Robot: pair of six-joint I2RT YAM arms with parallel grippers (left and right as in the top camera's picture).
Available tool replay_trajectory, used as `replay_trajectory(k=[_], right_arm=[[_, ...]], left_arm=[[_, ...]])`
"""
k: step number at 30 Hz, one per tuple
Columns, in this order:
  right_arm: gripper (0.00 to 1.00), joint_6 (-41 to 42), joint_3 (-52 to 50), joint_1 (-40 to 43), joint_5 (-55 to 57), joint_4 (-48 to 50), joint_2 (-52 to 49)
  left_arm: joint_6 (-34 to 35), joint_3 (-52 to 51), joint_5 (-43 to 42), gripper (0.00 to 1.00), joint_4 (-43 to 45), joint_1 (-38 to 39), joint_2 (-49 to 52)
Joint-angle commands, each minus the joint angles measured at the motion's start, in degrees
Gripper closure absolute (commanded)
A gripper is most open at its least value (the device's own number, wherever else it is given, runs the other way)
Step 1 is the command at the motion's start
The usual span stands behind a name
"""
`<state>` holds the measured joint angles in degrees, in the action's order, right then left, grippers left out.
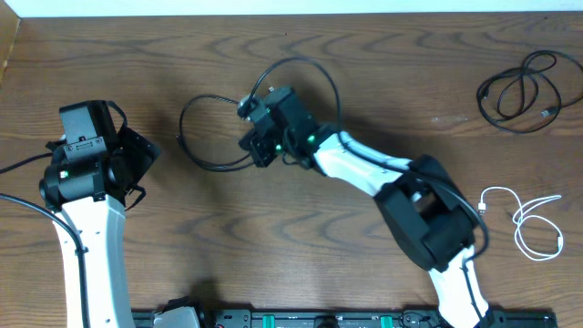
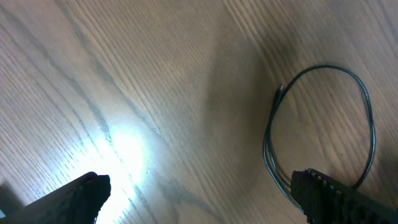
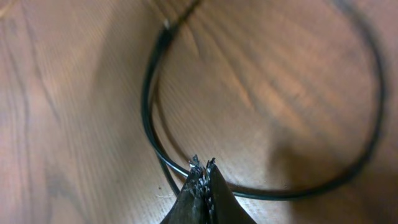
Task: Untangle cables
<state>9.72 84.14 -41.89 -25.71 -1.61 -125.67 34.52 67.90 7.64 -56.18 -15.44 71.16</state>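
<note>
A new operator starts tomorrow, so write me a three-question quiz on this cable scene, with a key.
1. True or false: the white cable lies tangled with a black one.
2. Which end effector is shut on the black cable loop? A) left B) right C) neither
3. Fill in: the second black cable lies near the table corner on the far ___ side, by the robot's own sides.

Key
1. False: it lies alone, apart from both black cables.
2. B: the right end effector pinches it, while the left end effector stands open and holds nothing.
3. right
</note>
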Motion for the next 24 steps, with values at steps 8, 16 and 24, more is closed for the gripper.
replay_trajectory(k=[8, 16, 24], right_arm=[[0.99, 3.1, -0.5, -0.1, 11.8, -1.7, -2.0], [0.99, 6.6, -0.5, -0.1, 12.1, 3.9, -5.6], [0.99, 7.1, -0.5, 0.0, 12.2, 4.3, -9.1]], left_arm=[[1.8, 0.1, 0.3, 0.0, -0.3, -0.3, 0.0], [1.8, 0.1, 0.3, 0.0, -0.4, -0.3, 0.0], [1.8, 0.1, 0.3, 0.0, -0.8, -0.3, 0.0]])
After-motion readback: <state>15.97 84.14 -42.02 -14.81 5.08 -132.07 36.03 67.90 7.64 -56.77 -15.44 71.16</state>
